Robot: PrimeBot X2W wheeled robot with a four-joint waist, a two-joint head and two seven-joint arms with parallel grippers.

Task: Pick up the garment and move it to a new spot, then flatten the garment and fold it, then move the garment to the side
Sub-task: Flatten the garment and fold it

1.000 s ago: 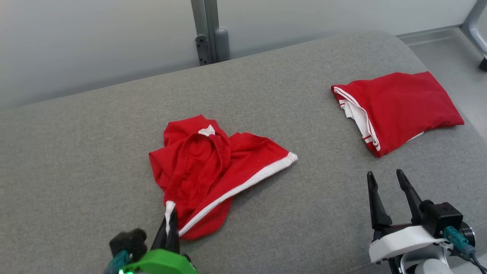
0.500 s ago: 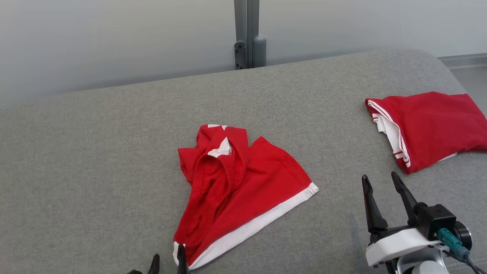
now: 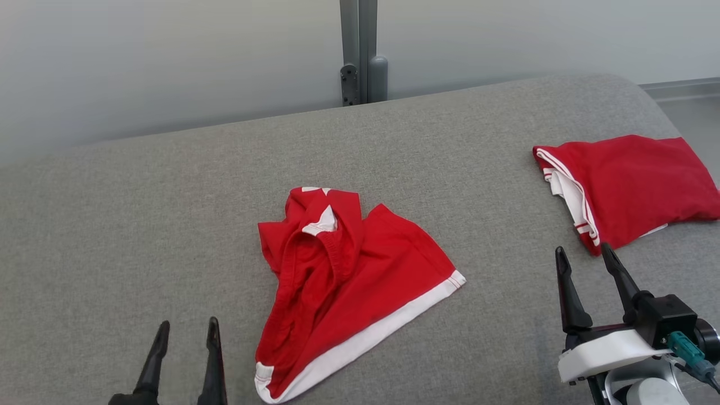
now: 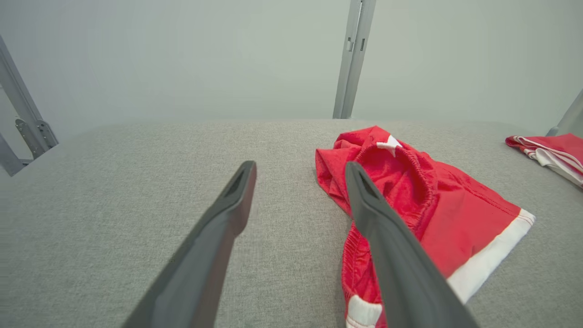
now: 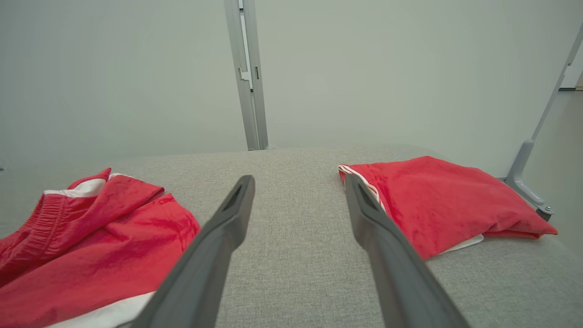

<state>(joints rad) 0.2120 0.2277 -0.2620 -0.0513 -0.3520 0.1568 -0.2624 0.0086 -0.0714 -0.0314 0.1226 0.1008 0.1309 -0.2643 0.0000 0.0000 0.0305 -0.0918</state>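
1. Left gripper (image 3: 188, 322), at the near edge of the grey cushion (image 3: 140, 214): fingers spread wide and holding nothing. A second ago they were pinched shut on the garment's near white corner.
2. Right gripper (image 3: 583, 248), near edge, right side: fingers wide apart and empty, as before.
3. Garment (image 3: 360, 275), red shorts with a white hem band (image 3: 365, 337): lying mid-cushion, loosely spread, waistband rumpled. Its near corner is just right of the left fingers and apart from them, well left of the right fingers. It lies flatter than a second ago.
4. White tag (image 3: 322, 222) at the waistband: print too small to read.
5. Folded red garment (image 3: 635, 180): right edge of the cushion, beyond the right fingertips.
6. Grey post (image 3: 360, 50): behind the far edge.
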